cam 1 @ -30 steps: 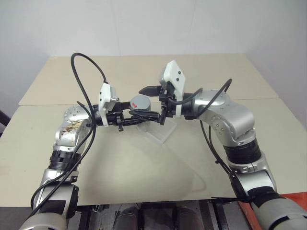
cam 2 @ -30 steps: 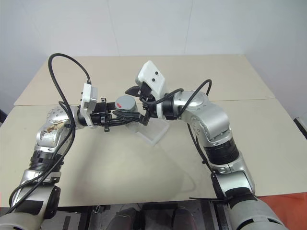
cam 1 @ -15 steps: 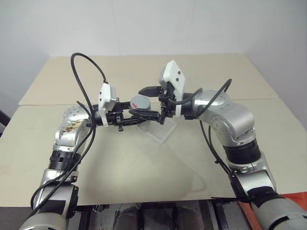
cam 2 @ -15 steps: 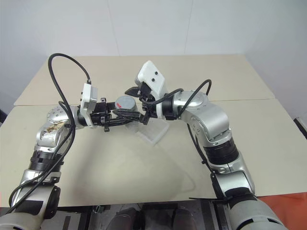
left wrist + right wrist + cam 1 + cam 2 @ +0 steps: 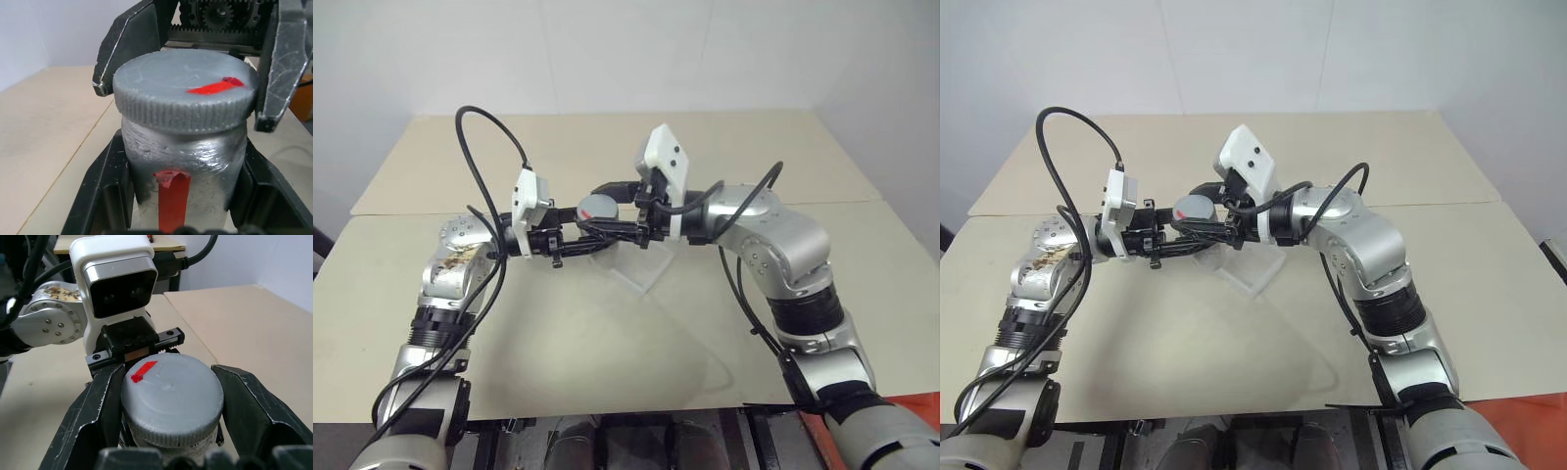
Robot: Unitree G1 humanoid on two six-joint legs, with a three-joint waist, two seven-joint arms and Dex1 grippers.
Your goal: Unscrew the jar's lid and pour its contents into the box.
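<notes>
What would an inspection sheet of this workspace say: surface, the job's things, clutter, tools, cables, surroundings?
Surface: beige table, a seam across it.
Job's things: jar held upright above the table, red strip on its side; lid on, with a red mark; clear box on the table below.
Clutter: nothing seen.
Tools: left tool shut on the jar's body; right tool shut on the lid, a finger at either side of its rim.
Cables: black cables loop over both arms.
Surroundings: pale wall behind.
</notes>
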